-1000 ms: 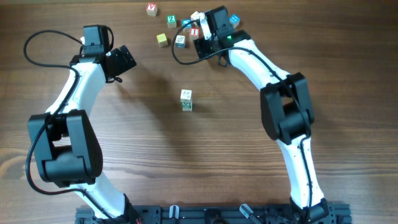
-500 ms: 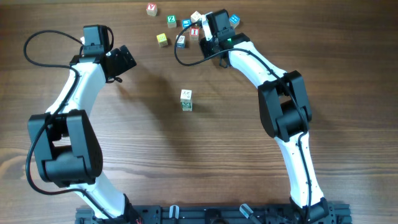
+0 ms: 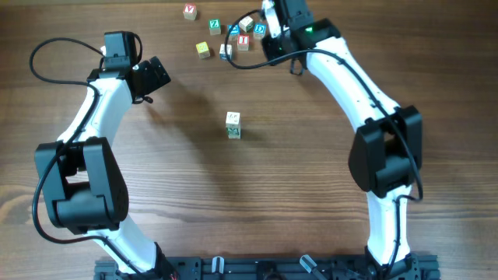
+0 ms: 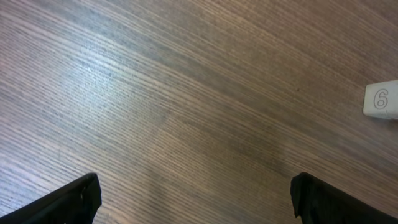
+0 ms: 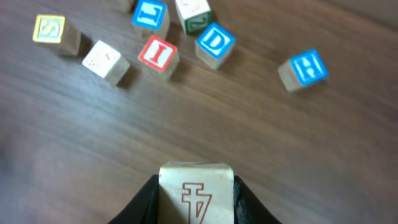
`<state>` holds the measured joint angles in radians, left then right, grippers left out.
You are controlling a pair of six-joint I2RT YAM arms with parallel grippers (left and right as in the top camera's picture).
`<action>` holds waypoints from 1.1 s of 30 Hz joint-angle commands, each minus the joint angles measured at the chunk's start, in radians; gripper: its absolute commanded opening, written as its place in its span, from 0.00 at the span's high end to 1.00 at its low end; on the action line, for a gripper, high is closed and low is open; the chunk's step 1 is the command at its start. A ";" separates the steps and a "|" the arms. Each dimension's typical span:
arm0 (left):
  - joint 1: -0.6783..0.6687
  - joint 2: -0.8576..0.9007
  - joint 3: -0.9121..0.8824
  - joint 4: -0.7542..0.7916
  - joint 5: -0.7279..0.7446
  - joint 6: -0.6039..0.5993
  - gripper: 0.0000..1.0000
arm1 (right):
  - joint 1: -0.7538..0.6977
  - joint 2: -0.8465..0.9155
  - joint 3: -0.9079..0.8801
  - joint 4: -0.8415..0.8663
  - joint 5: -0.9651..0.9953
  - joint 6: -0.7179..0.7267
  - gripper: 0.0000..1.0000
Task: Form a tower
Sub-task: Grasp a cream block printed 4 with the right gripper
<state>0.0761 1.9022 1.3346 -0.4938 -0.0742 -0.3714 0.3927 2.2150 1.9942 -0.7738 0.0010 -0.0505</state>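
The tower (image 3: 233,124) is a short, narrow stack of pale cubes with green prints, standing alone mid-table. My right gripper (image 3: 269,17) is at the far edge beside the heap of loose cubes. In the right wrist view it (image 5: 196,200) is shut on a pale cube with a red 4 (image 5: 196,191), lifted above the wood. Far to the left of the tower, my left gripper (image 3: 159,74) is open; its wrist view shows only bare wood between the fingers (image 4: 68,202).
Loose letter cubes lie at the far edge: a red Y (image 3: 190,11), a green Z (image 3: 214,25), a yellow one (image 3: 203,49), a red I (image 5: 155,53), a blue D (image 5: 216,42), a blue H (image 5: 306,67). A pale cube marked 6 (image 4: 380,99) shows at the left wrist view's right edge.
My right gripper shut on the cube with the red 4 and rose with it, swinging right and farther back. The left arm and the tower stayed still.
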 commanded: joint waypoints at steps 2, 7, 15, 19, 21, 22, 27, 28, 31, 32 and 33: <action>0.002 0.009 0.010 0.000 -0.006 0.005 0.01 | -0.034 -0.057 0.004 -0.182 0.009 0.036 0.79; 0.002 0.009 0.010 0.000 -0.006 0.005 0.00 | -0.038 -0.055 -0.161 -0.136 -0.009 0.061 0.78; 0.002 0.009 0.010 0.000 -0.006 0.005 0.00 | -0.038 -0.055 -0.386 0.014 0.044 0.140 0.71; 0.002 0.009 0.010 0.000 -0.006 0.005 0.00 | -0.037 -0.055 -0.399 0.011 0.016 0.163 0.48; 0.002 0.009 0.010 0.000 -0.006 0.005 0.00 | -0.037 -0.055 -0.399 -0.001 0.014 0.162 0.38; 0.002 0.009 0.010 0.000 -0.006 0.005 0.00 | -0.038 -0.055 -0.399 -0.010 0.014 0.162 0.37; 0.002 0.009 0.010 0.000 -0.006 0.005 0.00 | -0.038 -0.055 -0.275 -0.123 0.021 0.127 0.42; 0.002 0.009 0.010 0.000 -0.006 0.005 0.00 | -0.038 -0.055 -0.248 -0.153 0.021 0.125 0.42; 0.002 0.009 0.010 0.000 -0.006 0.005 0.00 | -0.038 -0.054 -0.246 -0.158 0.013 0.125 0.42; 0.002 0.009 0.010 0.000 -0.006 0.005 0.00 | -0.037 -0.054 -0.255 -0.151 0.001 0.125 0.45; 0.002 0.009 0.010 0.000 -0.006 0.005 0.00 | -0.037 -0.052 -0.264 -0.150 -0.002 0.125 0.46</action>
<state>0.0761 1.9022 1.3346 -0.4934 -0.0742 -0.3717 0.3542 2.1746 1.7397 -0.9287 0.0223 0.0818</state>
